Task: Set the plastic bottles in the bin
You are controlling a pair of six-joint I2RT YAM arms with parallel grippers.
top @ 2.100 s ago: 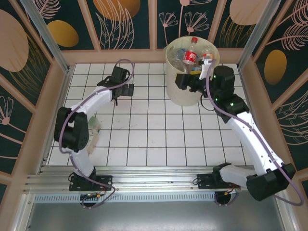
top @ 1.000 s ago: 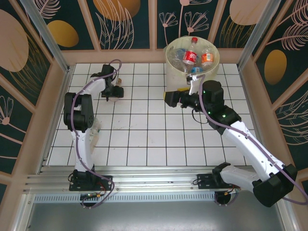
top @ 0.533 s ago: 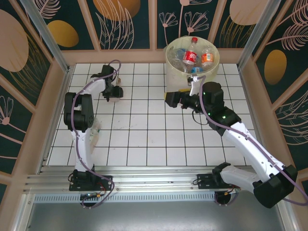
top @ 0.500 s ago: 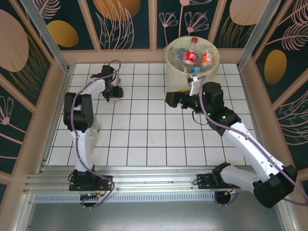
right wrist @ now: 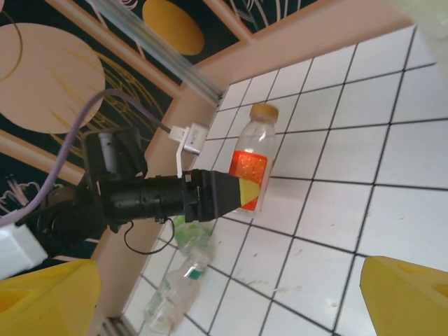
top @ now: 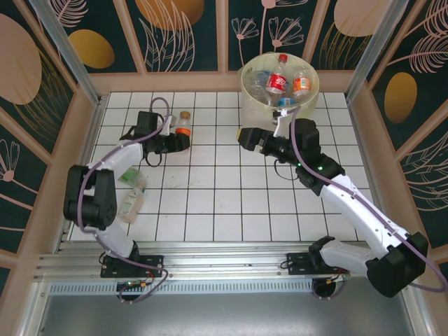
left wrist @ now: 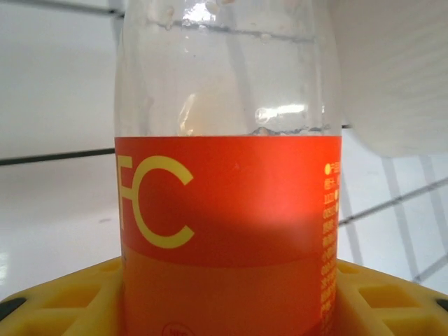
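At the far left of the white tiled table [top: 210, 203], two small clear plastic bottles lie on their sides. One has a green label [top: 131, 179] [right wrist: 187, 234]. The other is mostly plain [top: 129, 204] [right wrist: 171, 297] and lies just beside it, toward the arm bases. Both are next to the left arm's elbow and well apart from the bin.

To their right, the left gripper [top: 178, 141] [right wrist: 245, 192] reaches sideways across the tiles. Its yellow fingers [left wrist: 63, 301] are closed on the lower part of a small clear plastic bottle with an orange label and an orange cap [top: 183, 127] [left wrist: 227, 210] [right wrist: 252, 168]. This orange-labelled bottle stands upright between the fingers. The left wrist view shows yellow letters on the label and a clear, empty upper body. Whether its base touches the tile cannot be told. It is in the far left part of the table, well apart from the bin.

Further right, near the middle of the far rows, the right gripper [top: 245, 136] [right wrist: 227, 297] points toward the left arm. Its yellow fingertips [right wrist: 42, 297] are spread wide, with nothing between them.

Just behind and to the right of that gripper, the large round cream-white bin [top: 252, 129] stands against the far wall. Its rim is plain and smooth. Several bottles already lie inside, among them a red-labelled bottle with a red cap [top: 278, 80], an orange-labelled one [top: 302, 85] and a blue-labelled one [top: 283, 102].
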